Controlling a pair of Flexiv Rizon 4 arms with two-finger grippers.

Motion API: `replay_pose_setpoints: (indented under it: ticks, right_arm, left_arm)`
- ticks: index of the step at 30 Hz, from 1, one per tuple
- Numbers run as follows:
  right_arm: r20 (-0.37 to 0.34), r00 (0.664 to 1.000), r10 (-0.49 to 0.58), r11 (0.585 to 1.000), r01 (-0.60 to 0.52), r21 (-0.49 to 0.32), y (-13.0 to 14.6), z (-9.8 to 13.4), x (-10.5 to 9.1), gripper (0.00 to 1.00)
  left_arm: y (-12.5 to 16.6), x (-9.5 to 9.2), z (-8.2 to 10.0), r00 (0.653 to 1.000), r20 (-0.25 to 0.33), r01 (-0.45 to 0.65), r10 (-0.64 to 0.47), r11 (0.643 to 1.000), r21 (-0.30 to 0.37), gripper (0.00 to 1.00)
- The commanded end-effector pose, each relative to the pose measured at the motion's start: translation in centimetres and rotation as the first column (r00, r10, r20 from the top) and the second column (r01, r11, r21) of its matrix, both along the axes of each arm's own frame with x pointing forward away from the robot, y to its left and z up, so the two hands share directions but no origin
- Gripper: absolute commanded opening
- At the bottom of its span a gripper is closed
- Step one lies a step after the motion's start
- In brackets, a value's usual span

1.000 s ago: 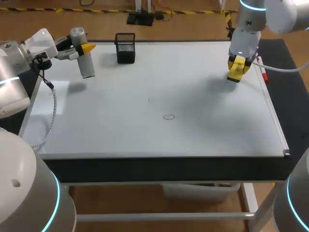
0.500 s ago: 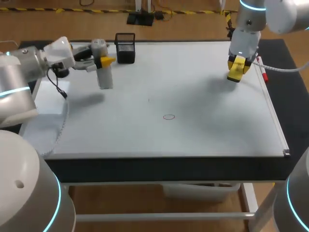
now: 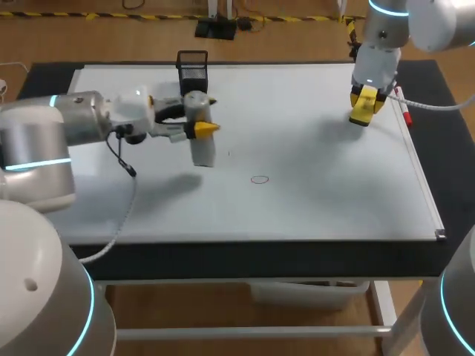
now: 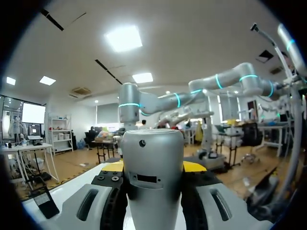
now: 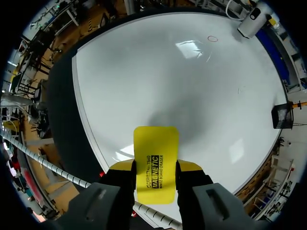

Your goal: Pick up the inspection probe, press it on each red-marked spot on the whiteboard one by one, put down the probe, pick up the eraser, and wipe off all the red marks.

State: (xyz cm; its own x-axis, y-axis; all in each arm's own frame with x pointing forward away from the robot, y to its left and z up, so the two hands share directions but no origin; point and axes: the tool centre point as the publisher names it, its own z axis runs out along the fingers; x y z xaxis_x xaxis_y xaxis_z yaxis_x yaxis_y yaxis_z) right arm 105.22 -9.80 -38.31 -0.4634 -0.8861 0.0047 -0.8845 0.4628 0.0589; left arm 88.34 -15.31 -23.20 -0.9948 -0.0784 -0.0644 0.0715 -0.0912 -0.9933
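My left gripper point(image 3: 202, 127) is shut on the grey cylindrical probe point(image 3: 200, 137), holding it upright over the whiteboard point(image 3: 312, 193), left of the middle. In the left wrist view the probe point(image 4: 153, 182) fills the space between the fingers. A small oval mark point(image 3: 259, 179) is drawn on the board ahead and to the right of the probe, and a tiny stroke point(image 3: 228, 153) lies just beside it. At the board's far right my right gripper point(image 3: 362, 110) is shut on the yellow eraser point(image 5: 155, 163), held above the board point(image 5: 168, 72). The right wrist view also shows the oval mark point(image 5: 212, 39) and the probe point(image 5: 249, 26).
A black mesh pen holder point(image 3: 193, 73) stands at the board's far edge, just behind the left gripper. A red marker point(image 3: 404, 111) lies along the board's right rim, beside the right gripper. Black table edge point(image 3: 245, 259) borders the board at the front.
My left arm has carried the probe from the board's far left corner rightward and nearer, toward the middle. The right arm and eraser have not moved.
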Motion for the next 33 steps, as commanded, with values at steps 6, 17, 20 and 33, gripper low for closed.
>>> replay_pose_setpoints:
  ticks: [6, 17, 20, 33]
  right_arm:
    - [-0.002, 1.000, 0.002, 1.000, -0.002, -0.003, 0.0, 0.0, 0.1, 0.00]
    - [-0.002, 1.000, 0.002, 1.000, -0.002, -0.003, 0.0, 0.0, 0.1, 0.00]
    - [-0.002, 1.000, 0.002, 1.000, -0.002, -0.003, 0.0, 0.0, 0.1, 0.00]
    - [-0.002, 1.000, 0.002, 1.000, -0.002, -0.003, 0.0, 0.0, 0.1, 0.00]
  left_arm:
    - [-5.5, -2.2, -1.2, 0.994, -0.019, 0.106, -0.106, 0.994, 0.004, 0.00]
    - [-10.3, -2.6, -3.0, 0.982, -0.025, 0.189, -0.189, 0.982, 0.013, 0.00]
    - [-11.1, -2.3, -3.2, 0.980, -0.021, 0.200, -0.200, 0.980, 0.013, 0.00]
    - [-12.1, -1.0, -4.4, 0.979, -0.029, 0.202, -0.202, 0.979, 0.004, 0.00]
